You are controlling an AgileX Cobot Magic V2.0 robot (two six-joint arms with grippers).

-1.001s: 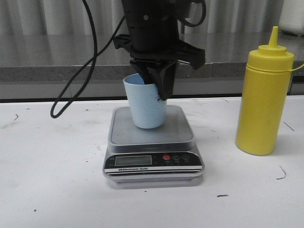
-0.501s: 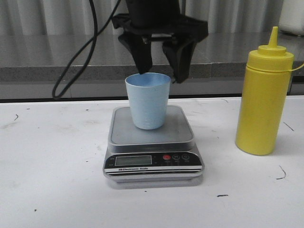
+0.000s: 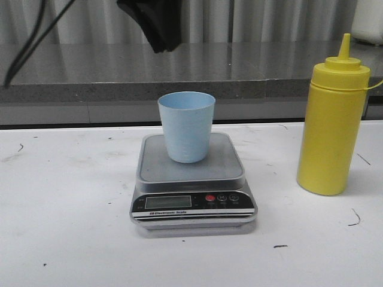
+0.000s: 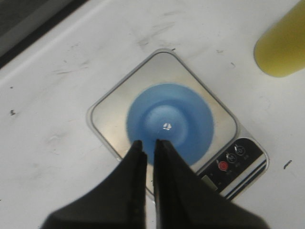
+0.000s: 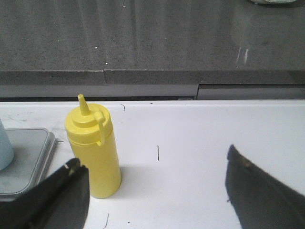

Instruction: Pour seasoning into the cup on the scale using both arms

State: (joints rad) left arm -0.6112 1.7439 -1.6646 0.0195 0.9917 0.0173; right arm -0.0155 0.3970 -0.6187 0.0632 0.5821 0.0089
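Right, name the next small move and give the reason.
Probably bring the right gripper in around the seasoning bottle. The cup stands upright on the scale, the left gripper is shut above it, and the right gripper's jaws are open facing the untouched bottle.

White worktop (image 3: 66,239), scuffed, small dark marks scattered. Silver digital scale (image 3: 192,210) sits directly on it, near centre. Yellow squeeze bottle (image 3: 331,125) stands upright on it, well apart, right of the scale. Marks possibly pen strokes; unclear.
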